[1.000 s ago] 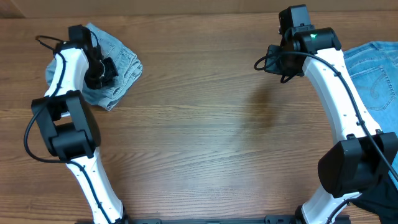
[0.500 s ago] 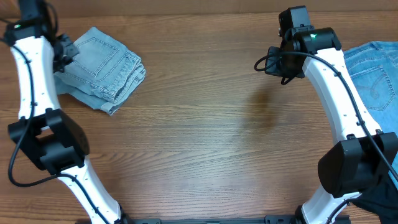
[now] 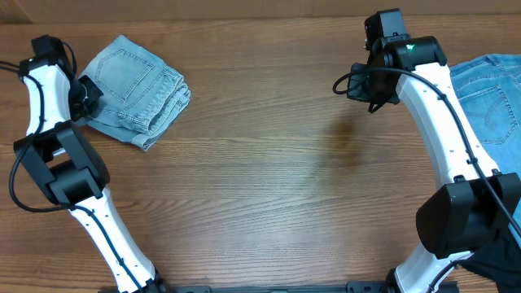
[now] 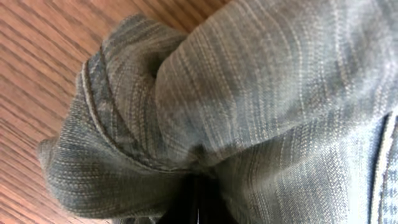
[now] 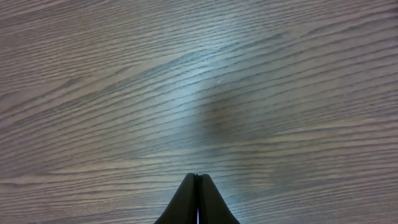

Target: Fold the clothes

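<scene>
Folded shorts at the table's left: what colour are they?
Pale, faded light-blue denim shorts; clearest in the overhead view.

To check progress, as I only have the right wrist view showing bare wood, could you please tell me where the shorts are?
Observer: The pale denim shorts lie bundled on the table, far to the left.
Operator: Is the left claw near them?
Observer: Yes, the left claw sits at the bundle's left edge, shut.
Operator: Anything on my side?
Observer: A second blue denim garment lies at the overhead view's right edge.
</scene>
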Controlling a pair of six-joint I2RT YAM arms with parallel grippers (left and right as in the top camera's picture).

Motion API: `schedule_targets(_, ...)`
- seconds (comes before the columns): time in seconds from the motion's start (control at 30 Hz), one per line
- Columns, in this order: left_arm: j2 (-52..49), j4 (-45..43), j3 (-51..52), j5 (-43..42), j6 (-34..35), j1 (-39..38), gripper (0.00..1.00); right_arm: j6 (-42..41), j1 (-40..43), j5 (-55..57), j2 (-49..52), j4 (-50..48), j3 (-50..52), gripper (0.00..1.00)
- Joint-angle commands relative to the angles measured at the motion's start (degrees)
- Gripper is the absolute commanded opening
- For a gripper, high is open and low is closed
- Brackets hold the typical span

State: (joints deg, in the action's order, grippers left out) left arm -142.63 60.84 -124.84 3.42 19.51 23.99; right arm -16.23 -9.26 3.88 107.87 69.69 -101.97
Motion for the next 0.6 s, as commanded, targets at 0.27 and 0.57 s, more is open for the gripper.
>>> schedule_targets(0.27,9.5,12.5,-14.6,-8.8,-1.1,-8.7,0.04,-1.6,2.0,4.0,-0.1,-1.0,0.0,0.36)
schedule_targets(0.57,8.7,3.0,7.5,-1.6,1.3,-16.3,0.04,-1.4,10.5,11.5,-0.1,-2.5,0.0,1.0)
